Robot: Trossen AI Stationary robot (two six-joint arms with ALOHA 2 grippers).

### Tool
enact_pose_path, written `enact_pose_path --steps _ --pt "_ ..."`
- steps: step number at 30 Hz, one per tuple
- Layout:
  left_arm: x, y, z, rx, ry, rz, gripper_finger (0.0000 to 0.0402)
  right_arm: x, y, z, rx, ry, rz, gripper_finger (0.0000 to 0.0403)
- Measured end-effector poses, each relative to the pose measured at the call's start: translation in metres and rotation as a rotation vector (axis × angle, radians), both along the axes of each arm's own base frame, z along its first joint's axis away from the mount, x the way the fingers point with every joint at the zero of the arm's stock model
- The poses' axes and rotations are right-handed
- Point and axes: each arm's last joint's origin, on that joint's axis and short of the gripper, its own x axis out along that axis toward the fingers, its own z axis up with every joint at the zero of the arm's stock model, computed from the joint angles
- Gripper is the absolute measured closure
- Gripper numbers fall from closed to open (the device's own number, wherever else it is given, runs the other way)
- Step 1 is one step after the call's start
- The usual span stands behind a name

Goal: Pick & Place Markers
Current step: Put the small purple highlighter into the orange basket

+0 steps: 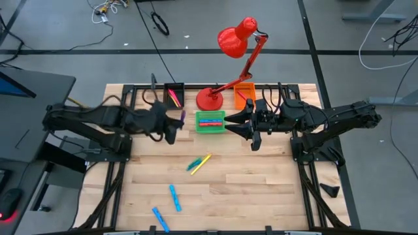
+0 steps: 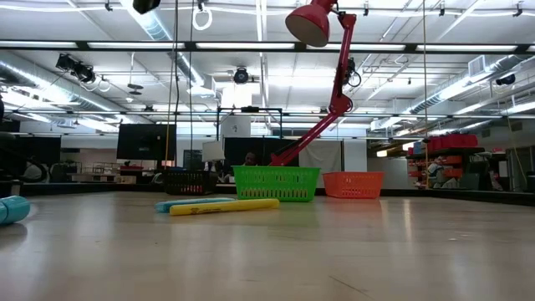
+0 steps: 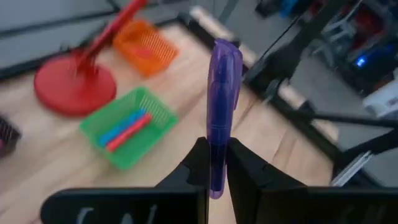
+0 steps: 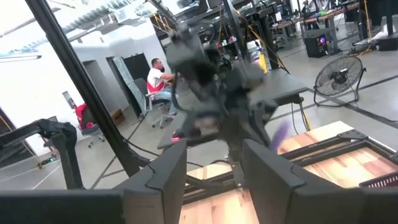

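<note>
Left wrist view: the left gripper point(image 3: 217, 163) is clamped on 1 purple marker point(image 3: 221, 93), which sticks straight out past the fingertips. The right gripper point(image 4: 214, 163) sits spread, holding nothing.

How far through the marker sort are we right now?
Partly done. The green bin already holds blue and red markers, and the black bin holds a pink one. In hand: the left gripper is shut on a purple marker above the table. Left: the yellow marker and three blue markers still lie on the table. The right gripper, fingers open, holds nothing.
</note>
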Motion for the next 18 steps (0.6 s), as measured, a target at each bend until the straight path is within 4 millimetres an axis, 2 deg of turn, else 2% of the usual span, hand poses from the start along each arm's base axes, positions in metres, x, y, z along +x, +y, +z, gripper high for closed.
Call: enact_pose_path --steps 5,10,18 --pt "-0.001 0.001 0.032 0.086 -0.124 -0.024 0.0368 0.0 0.0 0.0 0.001 -0.002 0.0 0.0246" --pt "-0.001 0.001 0.055 0.154 -0.241 -0.049 0.0368 0.0 0.0 0.0 0.026 -0.002 0.002 0.0246" --pt "0.001 0.0 0.067 0.225 -0.339 -0.079 0.0368 0.0 0.0 0.0 0.043 0.002 0.001 0.0246"
